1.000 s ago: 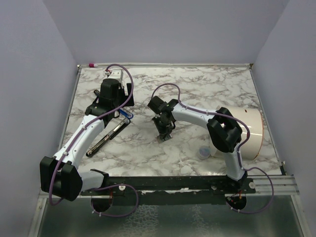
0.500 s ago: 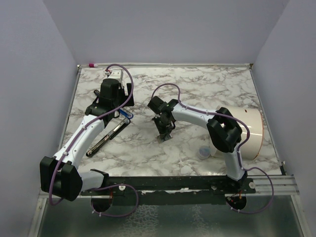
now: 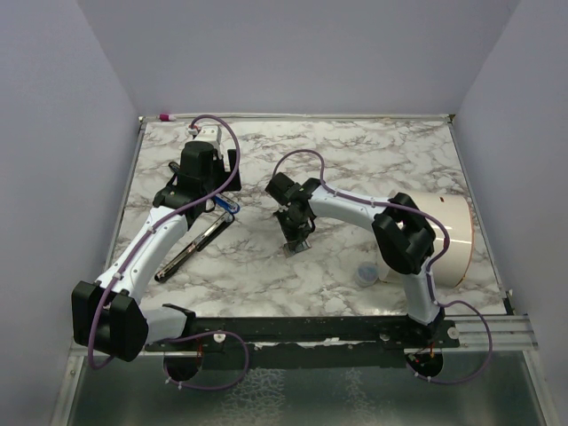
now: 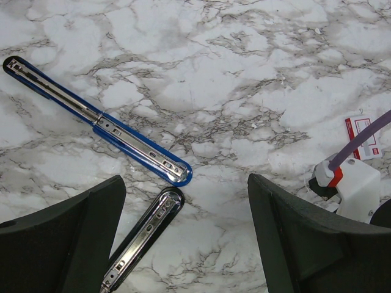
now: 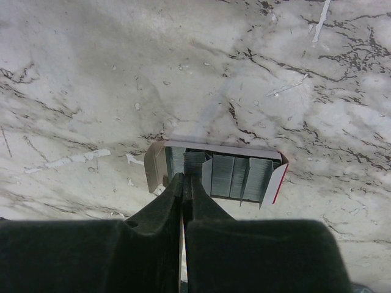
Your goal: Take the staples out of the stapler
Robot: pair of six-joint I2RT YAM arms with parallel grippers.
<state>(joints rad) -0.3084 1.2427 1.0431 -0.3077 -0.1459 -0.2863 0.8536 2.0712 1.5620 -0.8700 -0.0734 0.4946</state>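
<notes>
Marble-look table (image 3: 373, 169) boxed in by plain pale-grey walls (image 3: 293, 53); I'll use the stapler as the anchor for where everything is. Biggest thing on there is a fat white roll (image 3: 448, 235), way off to the stapler's right.

The stapler (image 4: 131, 143) itself lies flat on the marble, swung open into a V. The blue half has its silver rail facing up; the black half (image 4: 143, 235) runs off toward the arm bases. Their rounded ends sit just beside each other, can't tell if they're joined.

The left gripper (image 4: 185, 181) hangs over that meeting point, fingers spread wide, nothing between them; it doesn't look like it touches the stapler. The right gripper (image 5: 182, 178) is to the stapler's right, near but apart; its fingers are pressed together, tips down at the near left corner of a little white cardboard box (image 5: 154, 168) with red-edged flaps; can't tell if they pinch anything.

The staples (image 5: 235, 177) are grey strips packed upright in that box; whether any sit in the stapler's rail, can't tell. In the left wrist view a small white piece with red marks (image 4: 361, 129) lies on the marble, well apart to the stapler's right.
</notes>
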